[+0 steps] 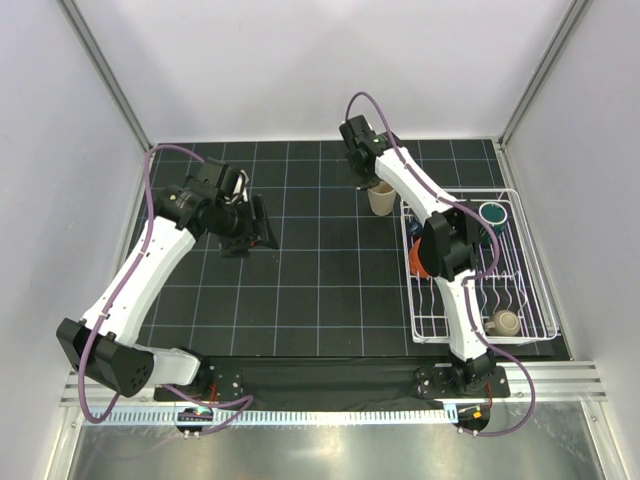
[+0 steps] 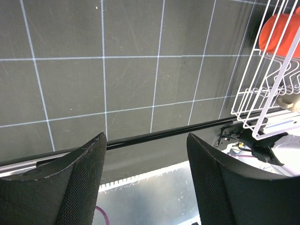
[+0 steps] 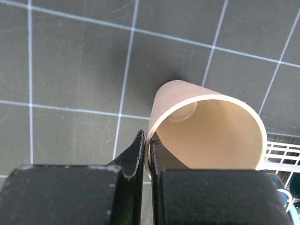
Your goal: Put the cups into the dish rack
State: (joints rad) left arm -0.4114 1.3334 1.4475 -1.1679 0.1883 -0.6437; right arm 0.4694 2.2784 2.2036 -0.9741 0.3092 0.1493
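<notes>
My right gripper (image 3: 148, 140) is shut on the rim of the tall beige tumbler (image 3: 211, 131), one finger inside and one outside. In the top view the tumbler (image 1: 381, 198) is on the mat side of the far left corner of the white dish rack (image 1: 535, 300), under the right gripper (image 1: 368, 183). In the rack are the dark teal mug (image 1: 492, 213), the orange cup (image 1: 421, 258) half hidden by the arm, and the taupe mug (image 1: 505, 322). My left gripper (image 1: 258, 228) is open and empty over the mat at the left. The light blue and navy cups are not clearly visible.
The left wrist view shows its open gripper (image 2: 145, 138) over the gridded mat, with the rack's wires (image 2: 262, 93) and the orange cup (image 2: 281, 33) at the right. The right arm's elbow hangs over the rack's left side. White walls enclose the mat.
</notes>
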